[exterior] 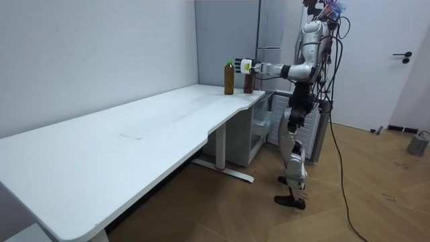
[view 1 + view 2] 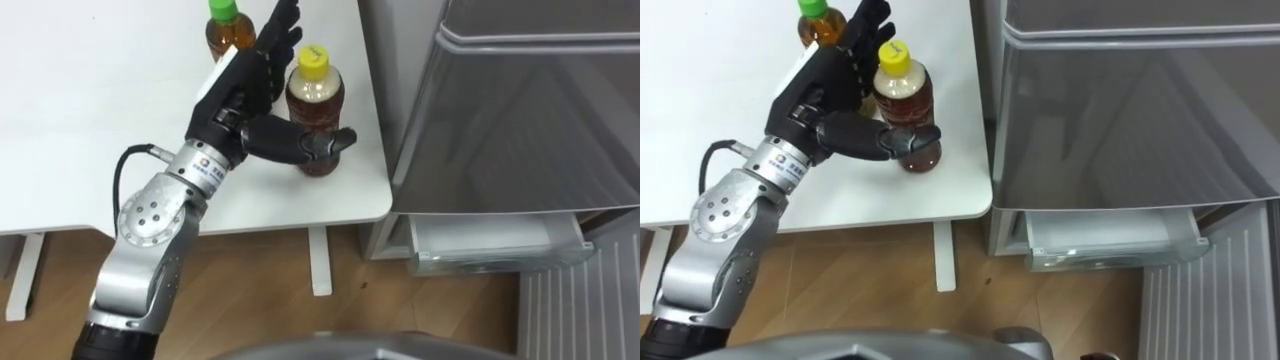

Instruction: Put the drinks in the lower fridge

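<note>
We judge the task barely begun: both drinks stand on the white table [image 2: 80, 120] and neither has reached the fridge [image 2: 520, 100]. The fridge is just beside the table's corner, and its lower drawer [image 2: 480, 235] is pulled out, so that compartment looks ready to be filled.

Our left hand [image 2: 245, 95] is at the yellow-capped bottle [image 2: 316, 100], which stands upright near the table corner closest to the fridge. The thumb wraps across the front of the bottle's lower body, while the fingers stretch up fairly straight along its far side, past the cap. The bottle sits between thumb and fingers with its base on the table, so we take this as a grasp forming, with no lift yet.

That bottle is tall and clear with brown tea inside, a label band round its middle, and its cap on. The green-capped bottle [image 2: 228, 30], also holding brown liquid, stands just behind the hand, farther from the table's edge. Both bottles are left to carry over and set down in the drawer.
</note>
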Tool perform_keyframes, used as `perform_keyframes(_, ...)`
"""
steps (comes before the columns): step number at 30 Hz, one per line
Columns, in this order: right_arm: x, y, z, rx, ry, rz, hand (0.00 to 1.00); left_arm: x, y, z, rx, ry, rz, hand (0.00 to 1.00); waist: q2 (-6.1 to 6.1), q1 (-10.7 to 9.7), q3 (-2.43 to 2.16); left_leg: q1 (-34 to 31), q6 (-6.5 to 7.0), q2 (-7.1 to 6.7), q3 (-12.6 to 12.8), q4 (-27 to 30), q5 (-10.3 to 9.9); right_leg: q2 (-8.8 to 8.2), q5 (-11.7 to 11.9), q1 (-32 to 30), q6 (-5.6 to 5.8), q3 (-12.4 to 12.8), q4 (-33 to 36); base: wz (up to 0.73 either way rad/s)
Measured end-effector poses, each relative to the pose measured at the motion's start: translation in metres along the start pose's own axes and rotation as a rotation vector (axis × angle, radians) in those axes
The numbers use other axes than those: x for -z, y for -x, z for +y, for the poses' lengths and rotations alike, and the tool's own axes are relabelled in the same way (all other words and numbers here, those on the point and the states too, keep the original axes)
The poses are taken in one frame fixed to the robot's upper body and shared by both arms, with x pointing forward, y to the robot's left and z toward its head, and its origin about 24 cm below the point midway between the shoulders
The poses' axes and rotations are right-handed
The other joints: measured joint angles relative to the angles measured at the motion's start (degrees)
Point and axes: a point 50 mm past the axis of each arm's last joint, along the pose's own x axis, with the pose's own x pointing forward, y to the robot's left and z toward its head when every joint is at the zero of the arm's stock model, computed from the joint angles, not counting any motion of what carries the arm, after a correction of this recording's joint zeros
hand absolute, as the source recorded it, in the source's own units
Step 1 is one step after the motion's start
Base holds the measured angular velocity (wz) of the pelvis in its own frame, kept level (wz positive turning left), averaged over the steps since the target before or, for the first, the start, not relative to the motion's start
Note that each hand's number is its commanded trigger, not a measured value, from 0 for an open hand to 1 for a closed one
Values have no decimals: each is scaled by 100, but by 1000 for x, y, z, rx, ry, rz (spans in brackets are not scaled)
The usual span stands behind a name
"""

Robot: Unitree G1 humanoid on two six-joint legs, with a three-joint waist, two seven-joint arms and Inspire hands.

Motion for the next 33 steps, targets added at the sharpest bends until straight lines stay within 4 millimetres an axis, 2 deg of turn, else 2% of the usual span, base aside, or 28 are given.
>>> perform_keyframes(10,-2,0,-1,2,4,-3,0,1,0,1,-3,-5,5,100,1,-9,-4,-22,0,1,6,4,0,0,0,-62,0,0,12,0)
perform_keyframes(13,-1,0,0,3,4,-2,0,6,1,-1,24,12,37,100,16,-9,-13,-24,0,1,12,4,0,0,0,-54,0,-4,11,0)
perform_keyframes(21,-3,0,-1,8,1,-6,0,7,1,-4,54,31,38,100,-10,-32,1,-27,0,0,41,5,0,-6,0,-68,1,-1,16,-1)
perform_keyframes(28,-8,0,-2,6,30,-15,0,9,1,-9,122,96,49,100,-8,-86,2,-31,0,4,41,12,0,-10,0,-69,0,1,10,0)
perform_keyframes(33,-14,0,-4,8,13,-29,0,8,-1,-15,147,141,32,100,-11,-197,3,-33,0,1,33,11,0,-9,0,-65,1,-36,2,0)
